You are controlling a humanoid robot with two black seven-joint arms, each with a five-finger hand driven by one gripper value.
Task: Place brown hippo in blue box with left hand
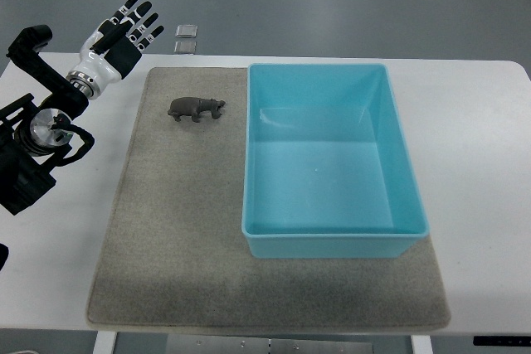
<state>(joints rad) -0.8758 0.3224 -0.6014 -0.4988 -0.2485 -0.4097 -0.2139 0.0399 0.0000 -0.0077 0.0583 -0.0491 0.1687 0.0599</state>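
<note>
One brown hippo (196,109) lies beside the blue box (332,238), unlabelled.

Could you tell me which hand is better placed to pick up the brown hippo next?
Left: the left hand is open near the brown hippo on the mat; the right hand is out of view.

Bright, even overhead light, soft short shadows, mild glare on the white table (481,122), sharp focus throughout.
</note>
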